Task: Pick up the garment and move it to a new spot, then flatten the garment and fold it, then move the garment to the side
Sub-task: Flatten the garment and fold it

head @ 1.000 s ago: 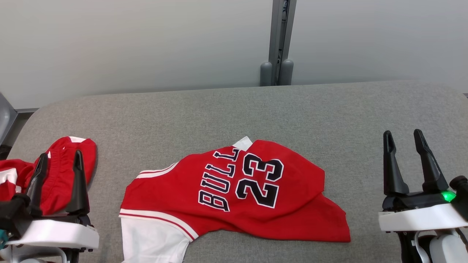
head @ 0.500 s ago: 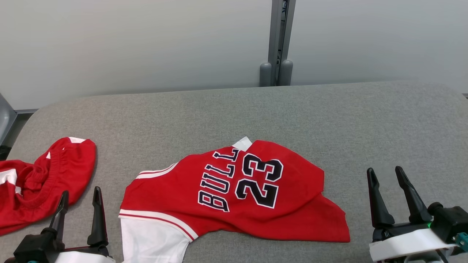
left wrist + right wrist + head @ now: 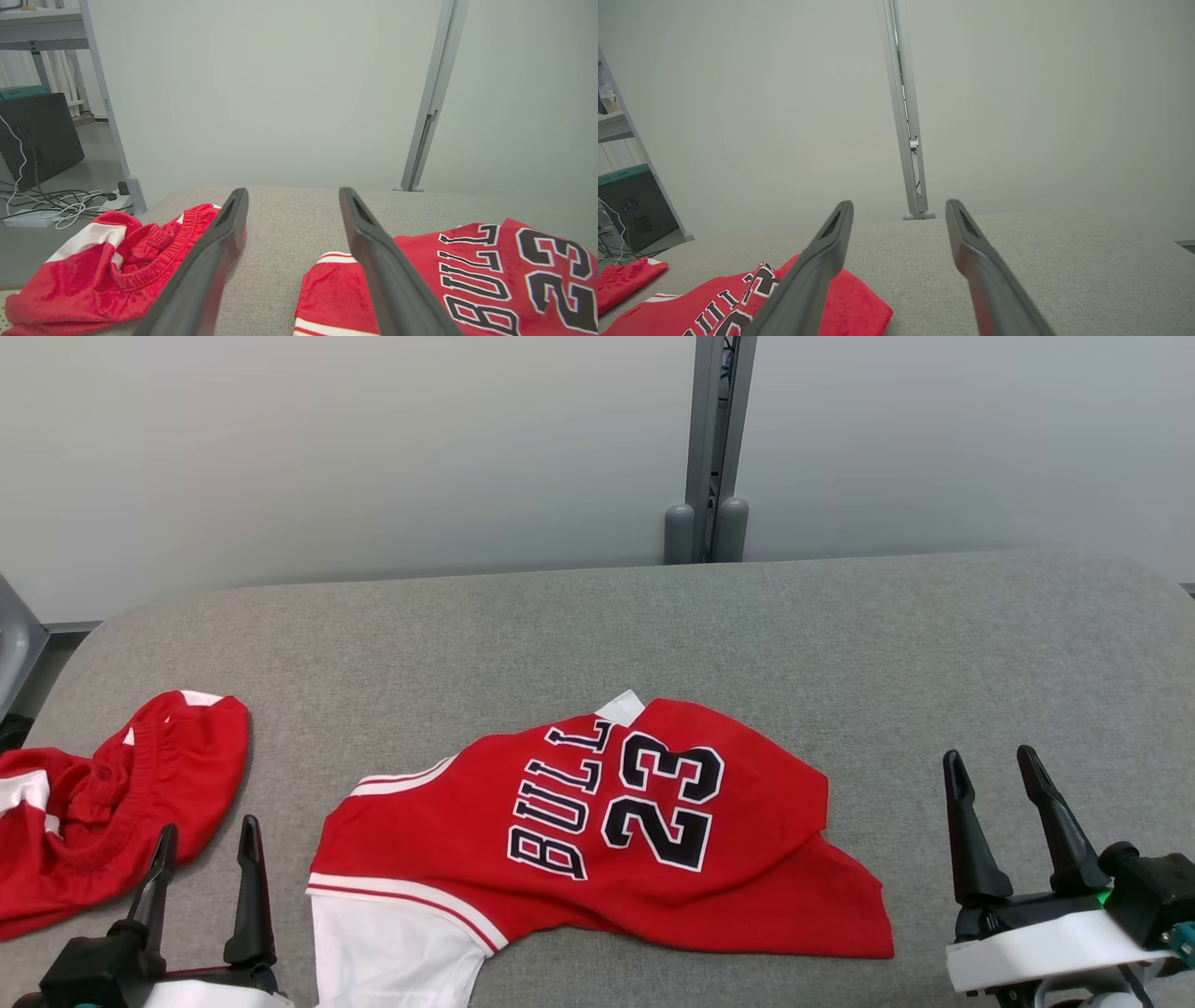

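Observation:
A red jersey with white sleeve trim and "BULLS 23" lettering lies folded near the front middle of the grey table; the left wrist view shows the jersey at its lower right, and the right wrist view has the jersey at its lower left. My left gripper stands open at the lower left, between the jersey and the red shorts, holding nothing. My right gripper stands open at the lower right, apart from the jersey's right edge, also with nothing in it.
Crumpled red shorts with white trim lie at the table's left edge, and the left wrist view shows the shorts too. A grey post rises behind the table against a pale wall. Cables lie on the floor to the left.
Both grippers moved down a little, staying open above the table, then held. The head camera tilted slightly. The jersey has not moved.

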Motion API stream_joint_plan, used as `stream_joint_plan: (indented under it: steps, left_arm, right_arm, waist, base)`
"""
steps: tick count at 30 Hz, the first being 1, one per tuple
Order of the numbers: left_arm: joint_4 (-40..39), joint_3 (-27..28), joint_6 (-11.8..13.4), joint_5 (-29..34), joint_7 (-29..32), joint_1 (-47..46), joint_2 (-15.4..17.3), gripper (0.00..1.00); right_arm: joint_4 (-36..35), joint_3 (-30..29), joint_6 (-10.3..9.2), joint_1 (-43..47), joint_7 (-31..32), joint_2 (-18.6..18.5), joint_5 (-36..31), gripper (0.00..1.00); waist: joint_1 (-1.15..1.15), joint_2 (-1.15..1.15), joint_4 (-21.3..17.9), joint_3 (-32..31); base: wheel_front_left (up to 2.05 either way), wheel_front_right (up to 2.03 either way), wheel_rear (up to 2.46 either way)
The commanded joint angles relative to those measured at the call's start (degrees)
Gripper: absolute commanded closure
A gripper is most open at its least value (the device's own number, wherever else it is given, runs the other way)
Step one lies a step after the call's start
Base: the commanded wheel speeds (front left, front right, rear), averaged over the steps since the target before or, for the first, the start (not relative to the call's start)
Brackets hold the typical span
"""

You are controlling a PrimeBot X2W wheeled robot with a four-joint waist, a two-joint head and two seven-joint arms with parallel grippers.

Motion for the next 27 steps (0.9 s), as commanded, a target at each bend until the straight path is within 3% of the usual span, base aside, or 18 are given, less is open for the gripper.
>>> stream_joint_plan:
  steps: [1, 14, 18, 21, 27]
  left_arm:
    - [0.09, 0.61, -0.5, 0.63, -0.01, -0.44, -0.3, 0.0]
    - [1.09, 2.76, -2.58, 2.75, 0.0, 0.34, -2.35, 0.0]
    - [2.27, 3.52, -4.86, -0.18, 0.0, 1.05, -3.61, 0.0]
    - [4.45, 3.45, -6.9, -2.64, 2.79, 2.1, -2.72, 0.0]
    - [6.01, 1.45, -7.75, -4.52, 13.29, 3.62, -1.02, 0.0]
  right_arm:
    - [-0.29, -0.1, 0.01, -0.04, -0.02, -0.13, -0.23, 0.0]
    - [0.45, -0.35, 0.01, 0.36, -0.01, -0.14, -0.5, 0.0]
    - [3.18, 0.98, 0.01, 1.02, 0.1, -1.42, -0.48, 0.0]
    - [5.73, 2.19, 0.01, 1.61, 2.01, -2.41, 0.5, 0.0]
    - [10.34, 5.59, 0.01, 2.94, 12.02, -4.68, 4.96, 0.0]
  waist:
    - [0.0, 0.0, 0.0, -0.03]
    - [0.0, 0.0, 0.1, -0.12]
    - [0.0, 0.0, 0.17, -0.2]
    - [0.0, 0.0, 0.22, -0.18]
    - [0.0, 0.0, 0.57, 0.33]
  base:
    - [0.0, 0.0, 0.0]
    - [0.0, 0.0, 0.0]
    - [0.0, 0.0, 0.0]
    - [0.0, 0.0, 0.0]
    - [0.0, 0.0, 0.0]
